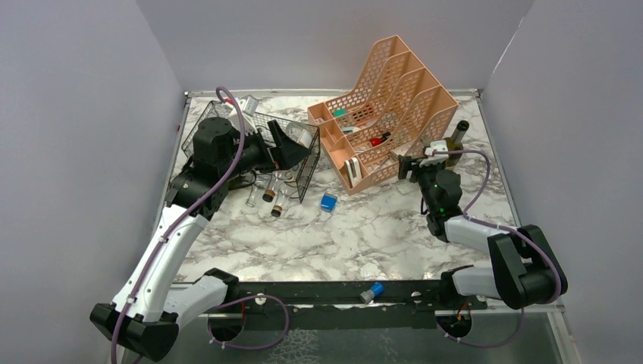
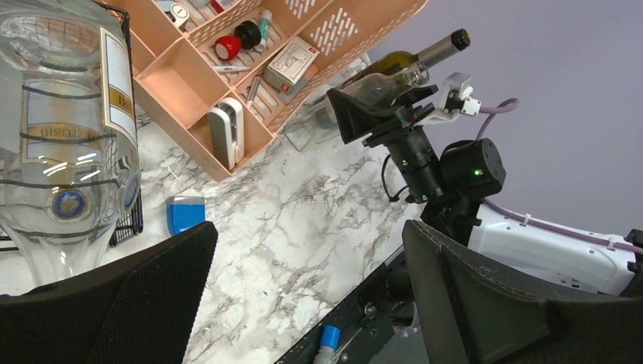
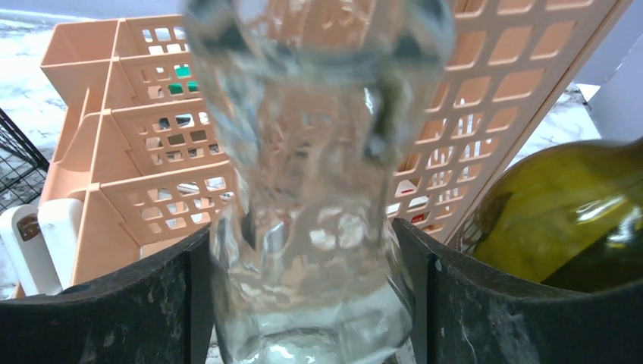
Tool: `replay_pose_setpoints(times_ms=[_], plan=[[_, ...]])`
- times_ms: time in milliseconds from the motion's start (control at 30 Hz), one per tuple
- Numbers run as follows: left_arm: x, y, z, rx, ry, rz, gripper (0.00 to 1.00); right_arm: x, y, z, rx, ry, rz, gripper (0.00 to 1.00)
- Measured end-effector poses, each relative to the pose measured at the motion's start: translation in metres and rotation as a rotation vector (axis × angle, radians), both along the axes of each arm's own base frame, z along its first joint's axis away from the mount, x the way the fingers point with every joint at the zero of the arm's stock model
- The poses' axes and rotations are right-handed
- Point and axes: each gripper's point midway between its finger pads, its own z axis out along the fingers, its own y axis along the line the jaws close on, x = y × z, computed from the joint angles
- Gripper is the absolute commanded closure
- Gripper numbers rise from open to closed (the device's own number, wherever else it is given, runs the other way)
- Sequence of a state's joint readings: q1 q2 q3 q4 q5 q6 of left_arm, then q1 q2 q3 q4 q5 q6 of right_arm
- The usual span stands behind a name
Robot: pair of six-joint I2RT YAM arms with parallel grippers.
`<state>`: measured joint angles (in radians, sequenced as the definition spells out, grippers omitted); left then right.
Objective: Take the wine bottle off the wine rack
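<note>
The wine rack (image 1: 302, 179), black wire mesh, stands at the back left, with several bottle necks (image 1: 270, 194) poking out of its front. A big clear labelled wine bottle (image 2: 68, 136) lies in it, just behind my left gripper (image 2: 307, 250), which hangs open and empty beside the rack (image 1: 297, 152). At the right, by the peach organizer, my right gripper (image 1: 414, 165) has a clear glass bottle (image 3: 311, 152) between its fingers. That bottle looks smeared while the fingers and background are sharp. The jaws stand loose around it.
The peach perforated organizer (image 1: 394, 83) holds small items and stands right in front of my right gripper. A green bottle (image 3: 561, 212) stands just to its right (image 1: 457, 135). A small blue box (image 1: 328, 202) lies mid-table, and a blue-capped piece (image 1: 371, 292) rests on the front rail.
</note>
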<state>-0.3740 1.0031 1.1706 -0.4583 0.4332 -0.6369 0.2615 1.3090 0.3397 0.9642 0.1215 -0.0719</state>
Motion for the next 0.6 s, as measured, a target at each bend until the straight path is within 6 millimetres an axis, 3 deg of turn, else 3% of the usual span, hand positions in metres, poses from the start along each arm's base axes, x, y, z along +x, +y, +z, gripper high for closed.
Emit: replay_pose_setpoints(times_ms=[133,333,600], plan=[[-0.007,0.002,0.002,-0.012,-0.005,-0.001,0.01,-0.002,-0.001,0.009,-0.005,-0.015,0.0,0.0],[-0.014,0.005,0.0,-0.013,0.0,0.0,0.01,-0.007,-0.001,0.021,-0.002,0.005,0.002,0.0],[-0.015,0.011,-0.002,0.037,-0.003,0.013,0.01,-0.031,-0.003,0.028,0.049,0.097,0.011,0.0]])
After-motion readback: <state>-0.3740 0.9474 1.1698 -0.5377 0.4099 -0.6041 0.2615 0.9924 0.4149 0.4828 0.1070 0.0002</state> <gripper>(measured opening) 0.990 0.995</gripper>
